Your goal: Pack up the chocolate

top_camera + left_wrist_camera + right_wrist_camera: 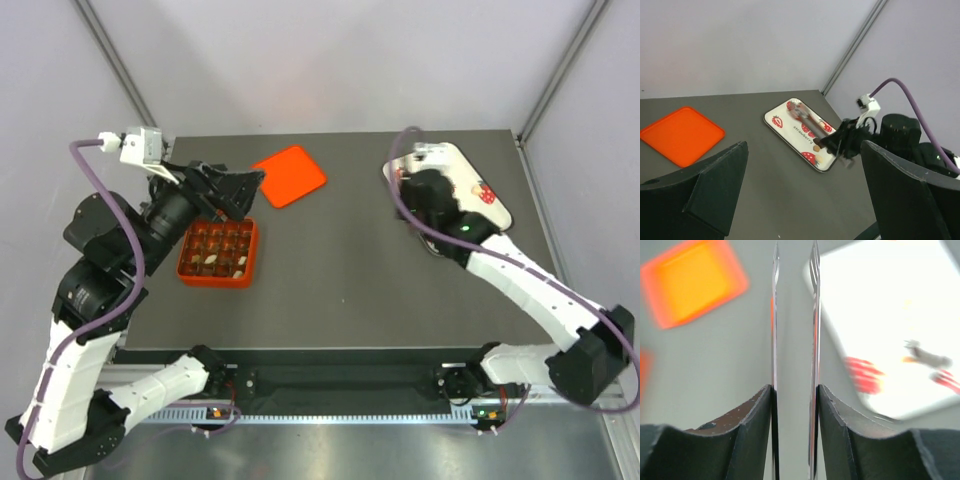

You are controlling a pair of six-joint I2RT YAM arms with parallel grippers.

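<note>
left gripper (243, 193): spread as wide as possible, nothing between the fingers; hangs over the far edge of the box

right gripper (795, 390): pressed onto thin metal tweezers (814, 315); one blade along the inner face of each finger, a narrow gap between the blades, nothing visible in this gap; held over the tray

chocolate (222, 250): mostly inside the compartments of the box, dark brown pieces and a few pale ones; not possible to count them

brown piece (816, 148): one small candy lying on the tray near its right end, well away from the tweezers tips

box (215, 282): orange-red, with square compartments, uncovered, on the left side of the table

lid (290, 175): flat, orange-red, lying on the table behind the box and to its right, apart from it

tray (785, 125): white with red strawberry prints, on the far right of the table, partly hidden by the right arm in the top view

table (340, 290): dark grey, flat

right wrist view: tweezers blades plainly visible; background strongly blurred, only colours of lid and tray readable there
</note>
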